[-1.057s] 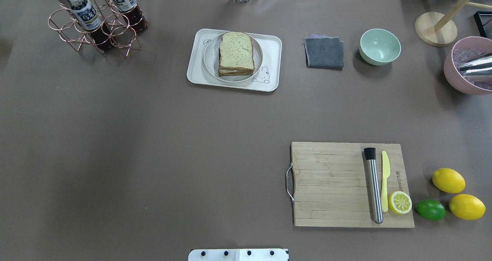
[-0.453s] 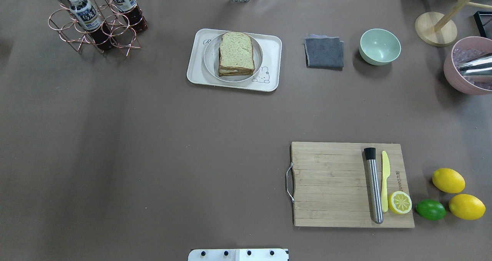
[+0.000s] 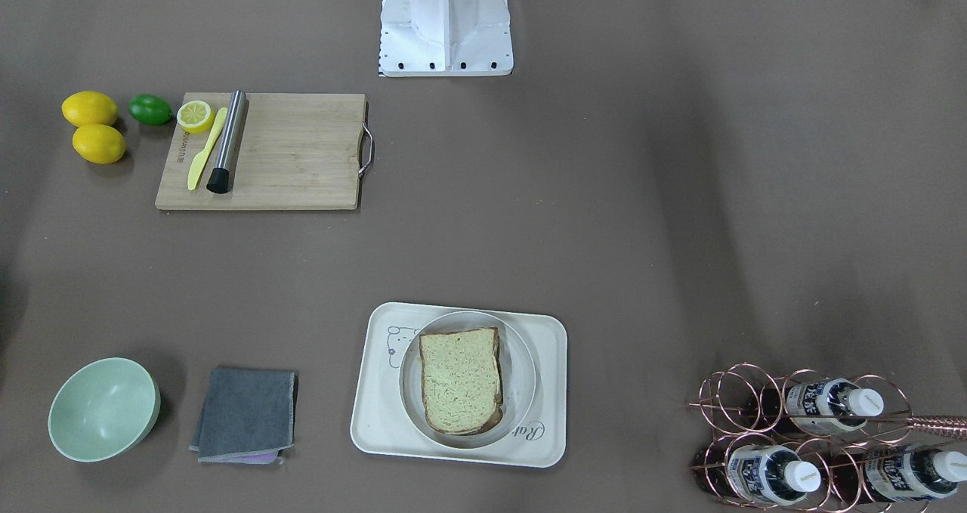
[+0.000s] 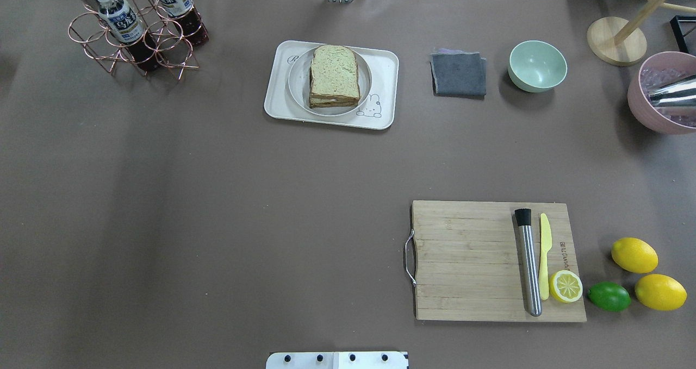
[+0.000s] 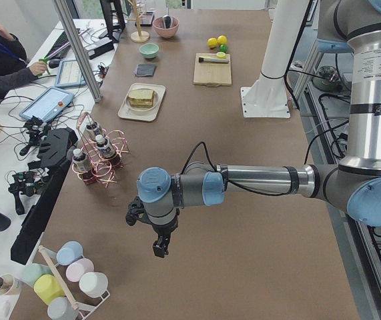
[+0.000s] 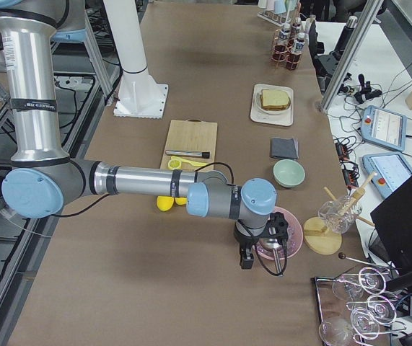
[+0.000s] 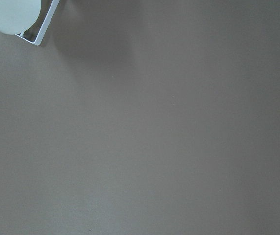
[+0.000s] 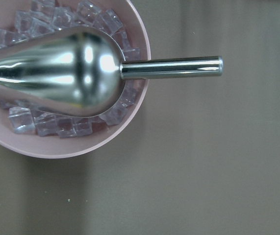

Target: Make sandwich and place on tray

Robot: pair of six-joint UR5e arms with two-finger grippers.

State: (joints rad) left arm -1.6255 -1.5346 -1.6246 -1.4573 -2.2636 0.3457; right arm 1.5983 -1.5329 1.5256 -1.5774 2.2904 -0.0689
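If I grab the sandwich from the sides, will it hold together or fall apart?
Probably shaky: the sandwich seems a loose stack, layers showing at its near edge, so the top slice may slide. The bread looks soft and would likely dent under a pinch. It rests on a plate in the tray; moving those seems safer.

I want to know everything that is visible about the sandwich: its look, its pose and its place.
The sandwich is two square slices of pale greenish-tan bread with brown crust, stacked flat and almost aligned; a little white shows between them at one edge. It lies on a round white plate, which sits on the cream tray on the side of the table far from the robot. Nothing else touches it.
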